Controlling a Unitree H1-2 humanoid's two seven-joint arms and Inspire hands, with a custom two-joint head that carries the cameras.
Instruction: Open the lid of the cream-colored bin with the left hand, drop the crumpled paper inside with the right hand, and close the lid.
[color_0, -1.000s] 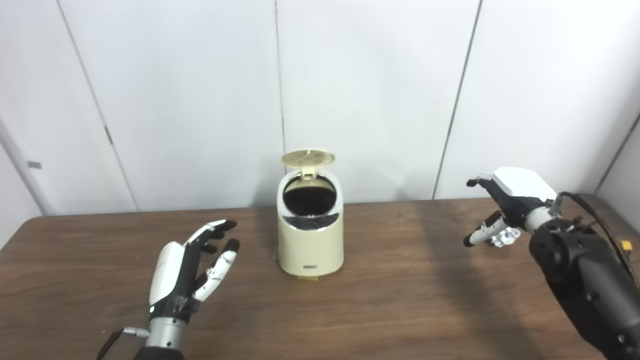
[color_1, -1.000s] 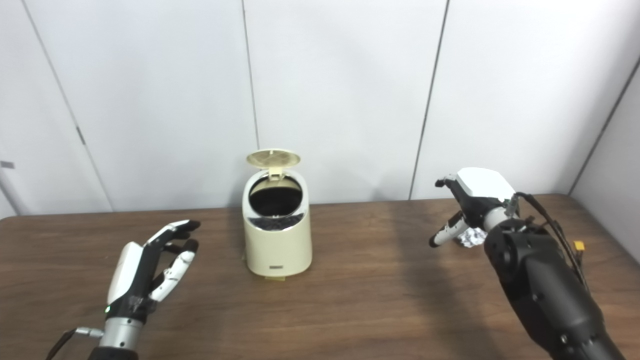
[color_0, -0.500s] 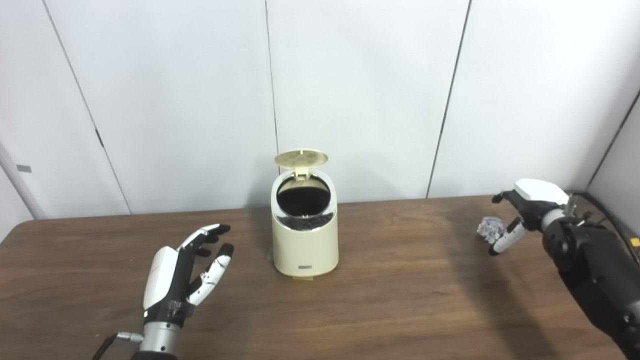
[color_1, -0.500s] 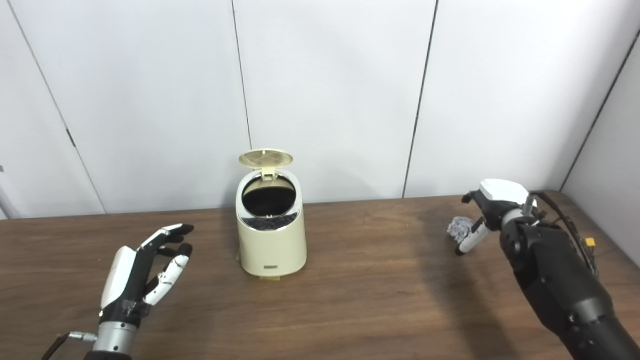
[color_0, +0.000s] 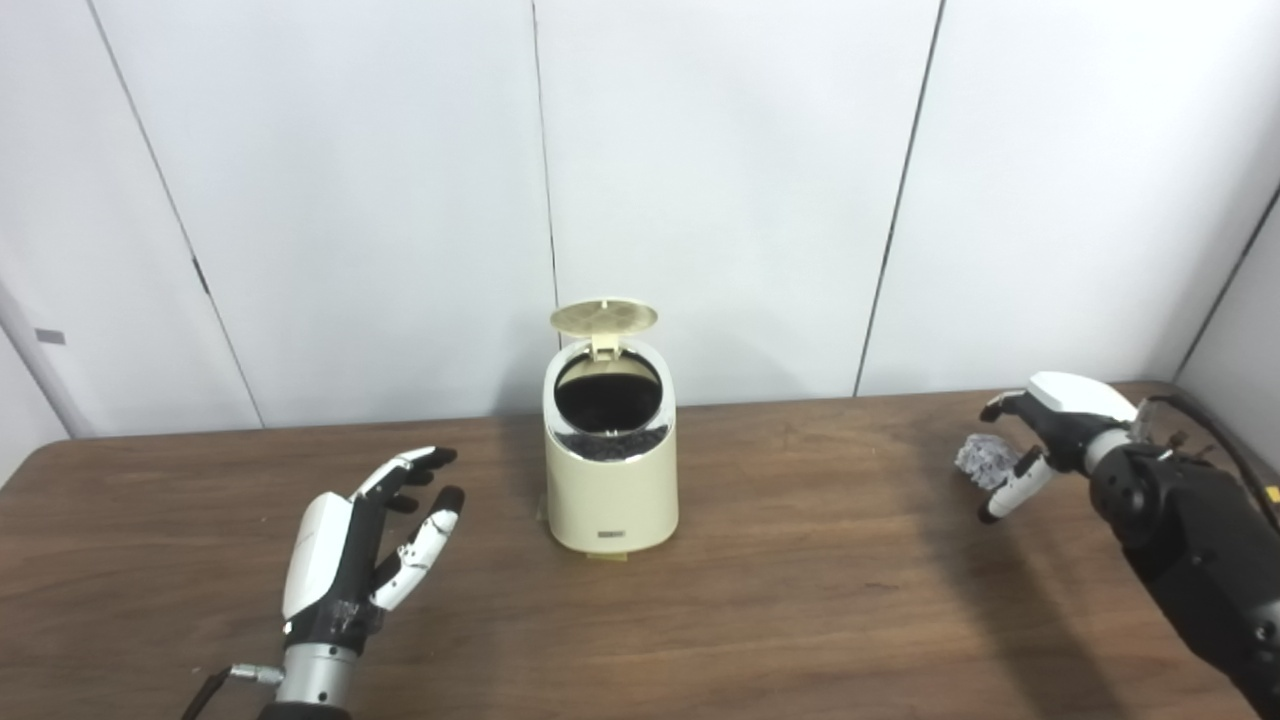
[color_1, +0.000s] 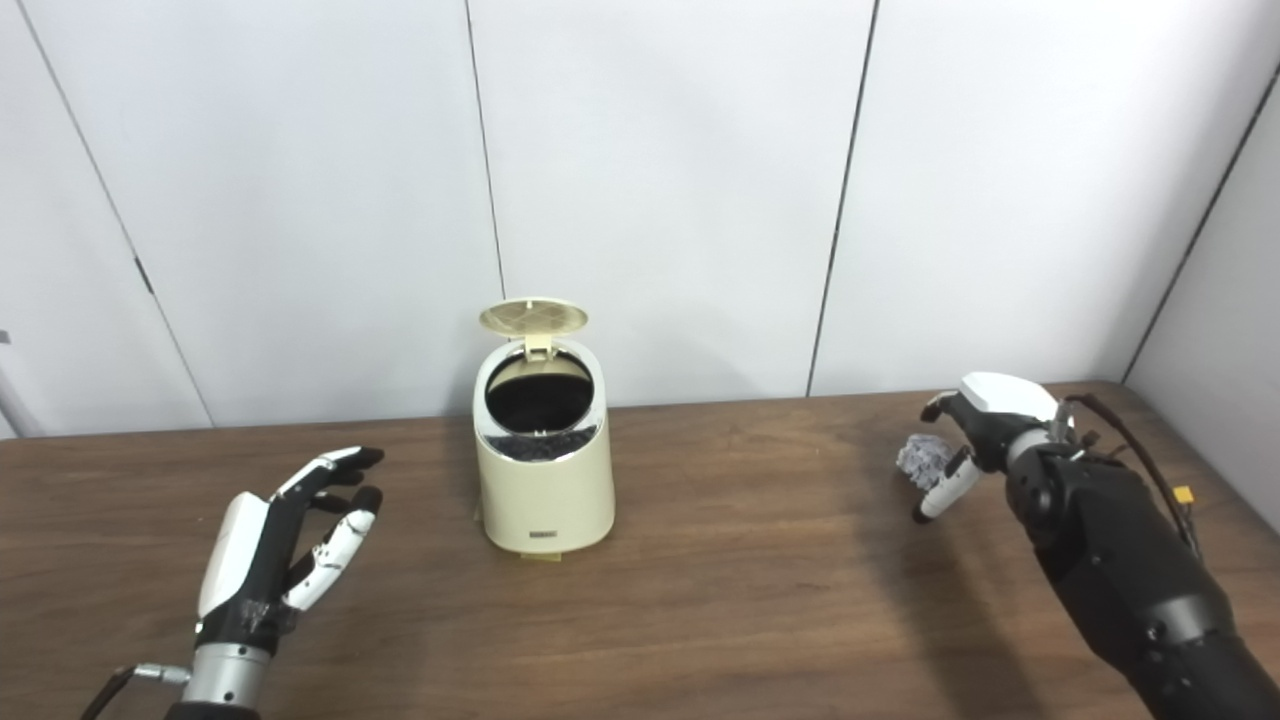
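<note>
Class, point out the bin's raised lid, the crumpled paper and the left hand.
lid (color_0: 603, 317), left eye view, ribbed underside.
crumpled paper (color_1: 923, 457), right eye view, its middle.
left hand (color_0: 345, 545), left eye view, the palm.

Both views look from the robot's head, forward and slightly down across the desk (color_0: 800, 600) toward the white wall panels (color_0: 720, 180). They sit side by side, so nearly the whole scene is shared. The bin (color_0: 611, 470) stands farther from the cameras than both hands. In the right eye view it appears further toward the picture's left, and less desk shows outward of the left hand (color_1: 270, 560).
</note>
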